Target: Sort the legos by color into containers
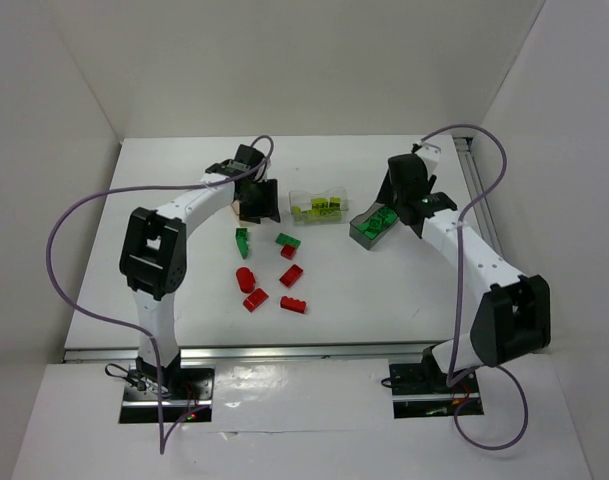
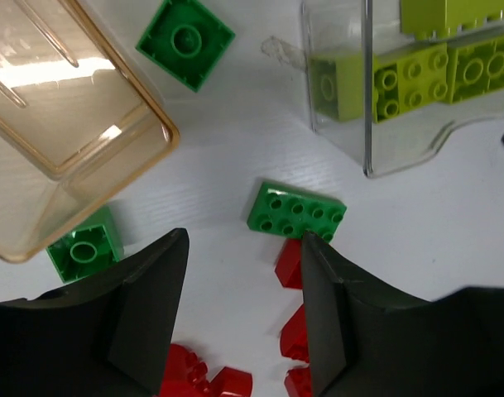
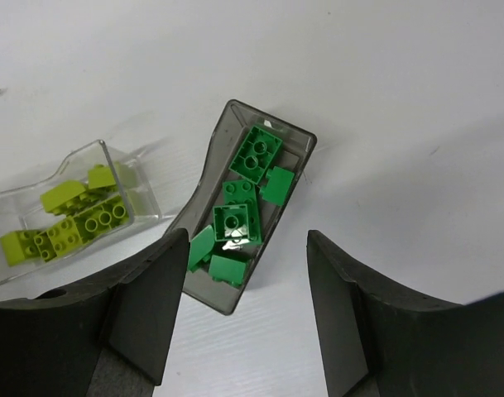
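1. Legos (image 1: 291, 275): from above, several red ones and two dark green ones (image 1: 287, 240) lie loose at the middle of the surface (image 1: 384, 290), on the near side of the containers. Yellow-green ones sit in the clear container (image 1: 302, 196), and dark green ones in the smoky grey container (image 1: 356, 228) to its right. They are hard, glossy, studded blocks, likely light and stiff. They look best pinched across two flat sides, since the smooth plastic could slip.
2. In the left wrist view, the left jaws stand apart with red pieces on the surface between them. A flat green eight-stud brick (image 2: 297, 211) lies just beyond, with a red piece (image 2: 291, 265) touching its near edge. The peach container (image 2: 165, 132), far left, is thin-walled, translucent and looks empty. It is probably light enough to skid if bumped.
3. In the right wrist view, the right jaws are apart and hold nothing, above the grey container. Its dark green bricks lie jumbled at angles.
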Action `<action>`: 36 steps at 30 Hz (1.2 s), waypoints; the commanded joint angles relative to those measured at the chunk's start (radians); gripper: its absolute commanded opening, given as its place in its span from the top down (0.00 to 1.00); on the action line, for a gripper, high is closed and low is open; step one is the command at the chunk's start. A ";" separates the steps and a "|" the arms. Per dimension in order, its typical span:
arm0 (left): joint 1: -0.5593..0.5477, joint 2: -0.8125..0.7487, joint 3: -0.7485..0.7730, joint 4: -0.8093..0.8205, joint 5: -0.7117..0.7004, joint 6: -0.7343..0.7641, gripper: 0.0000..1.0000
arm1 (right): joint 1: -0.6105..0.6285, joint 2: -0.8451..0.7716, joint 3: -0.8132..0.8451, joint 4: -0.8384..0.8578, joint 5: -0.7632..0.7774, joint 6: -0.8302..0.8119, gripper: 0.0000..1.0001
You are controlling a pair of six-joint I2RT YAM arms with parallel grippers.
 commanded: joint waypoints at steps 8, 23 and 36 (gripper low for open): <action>-0.026 0.023 -0.024 -0.016 -0.078 -0.019 0.33 | 0.050 -0.068 -0.048 -0.084 -0.060 0.015 0.35; 0.134 0.000 -0.032 -0.015 -0.206 -0.039 0.27 | 0.406 0.231 0.213 0.090 -0.326 -0.250 0.37; 0.184 -0.181 0.027 -0.131 -0.184 -0.028 0.20 | 0.471 0.578 0.509 0.149 -0.343 -0.318 0.37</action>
